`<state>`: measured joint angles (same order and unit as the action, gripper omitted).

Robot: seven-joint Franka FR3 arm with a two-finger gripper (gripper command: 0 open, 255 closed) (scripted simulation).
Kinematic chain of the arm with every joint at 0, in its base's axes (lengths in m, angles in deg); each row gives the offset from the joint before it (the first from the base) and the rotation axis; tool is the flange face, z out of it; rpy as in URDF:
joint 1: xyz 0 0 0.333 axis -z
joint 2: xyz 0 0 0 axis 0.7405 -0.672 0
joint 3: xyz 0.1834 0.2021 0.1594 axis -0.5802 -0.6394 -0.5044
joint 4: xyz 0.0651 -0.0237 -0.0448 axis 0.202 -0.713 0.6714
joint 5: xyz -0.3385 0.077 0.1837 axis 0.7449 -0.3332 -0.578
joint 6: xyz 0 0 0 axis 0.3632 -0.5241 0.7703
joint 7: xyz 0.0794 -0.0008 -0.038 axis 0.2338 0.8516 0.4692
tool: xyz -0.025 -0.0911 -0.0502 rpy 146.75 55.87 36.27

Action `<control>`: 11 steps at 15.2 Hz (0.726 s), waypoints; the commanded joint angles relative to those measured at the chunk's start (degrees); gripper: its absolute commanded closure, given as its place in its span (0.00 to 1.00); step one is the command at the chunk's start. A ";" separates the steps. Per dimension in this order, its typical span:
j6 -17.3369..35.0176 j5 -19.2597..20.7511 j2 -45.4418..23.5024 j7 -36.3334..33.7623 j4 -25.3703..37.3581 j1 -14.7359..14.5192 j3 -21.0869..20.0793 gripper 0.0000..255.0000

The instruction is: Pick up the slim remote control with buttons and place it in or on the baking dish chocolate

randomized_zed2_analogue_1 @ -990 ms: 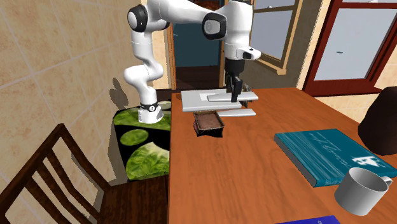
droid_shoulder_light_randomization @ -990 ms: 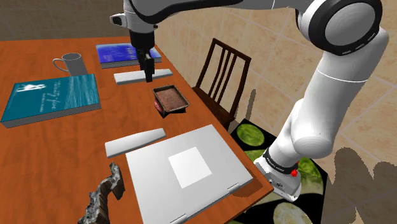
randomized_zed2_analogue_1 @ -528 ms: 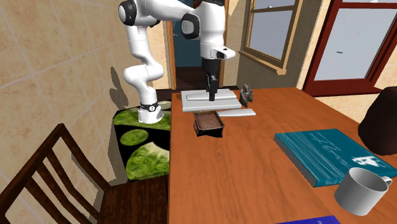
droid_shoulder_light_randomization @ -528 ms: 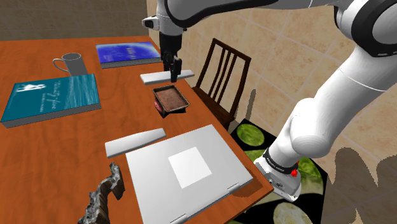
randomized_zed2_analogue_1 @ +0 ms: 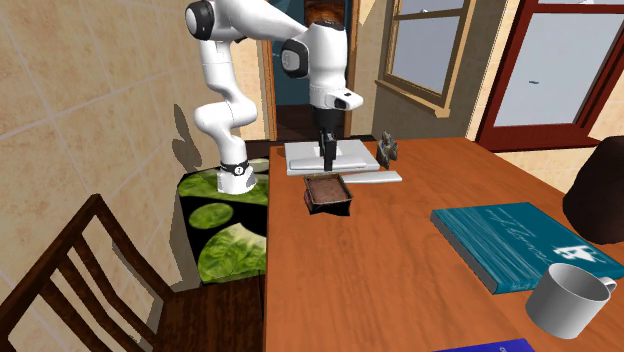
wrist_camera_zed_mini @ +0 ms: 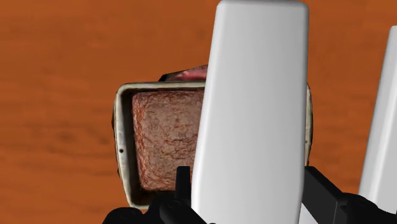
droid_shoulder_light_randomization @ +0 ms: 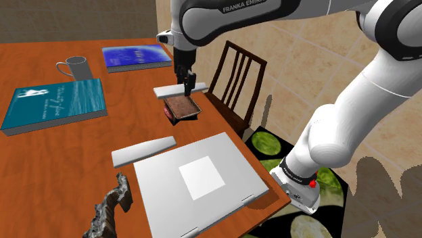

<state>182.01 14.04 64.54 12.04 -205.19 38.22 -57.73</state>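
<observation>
One item in transit: slim remote control (wrist_camera_zed_mini: 251,108), drawn plain white with no buttons showing. It is clasped near its middle between the black fingers (wrist_camera_zed_mini: 183,197) of the gripper (droid_shoulder_light_randomization: 187,84), which are closed on its long edges.

Landmark: baking dish (wrist_camera_zed_mini: 121,127), a small rectangular tin with a pale rim and a brown crumbly filling (wrist_camera_zed_mini: 162,140), standing on the orange-brown wooden table (droid_shoulder_light_randomization: 81,145).

Position of remote: above the dish and not resting on it. In the wrist view it covers about half of the filling, off the dish's centre, and one end reaches past the dish's rim. In the shoulder view it hangs over the dish's far edge, with the gripper pointing straight down.

Step in hand, as judged: the pick is done and the carry is nearly done; the placing comes next.

Next move calls for: a slight shift toward the dish's centre, a short straight descent, then opening the fingers. The remote looks longer than the dish, so it will probably bridge the rim rather than lie inside.

Also listed: a second white bar (droid_shoulder_light_randomization: 143,150) on the table, well apart from the dish and not held.
</observation>
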 commanded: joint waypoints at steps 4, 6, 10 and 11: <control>3.78 0.09 -0.98 0.01 -2.76 0.01 -0.02 1.00; 5.09 0.13 -1.43 -0.01 -3.61 0.00 -0.04 1.00; 5.09 0.14 -1.44 -0.01 -3.60 0.00 -0.04 1.00; 5.09 0.14 -1.44 -0.01 -3.60 0.00 -0.04 1.00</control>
<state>187.08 14.18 63.11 12.04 -208.80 38.22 -57.76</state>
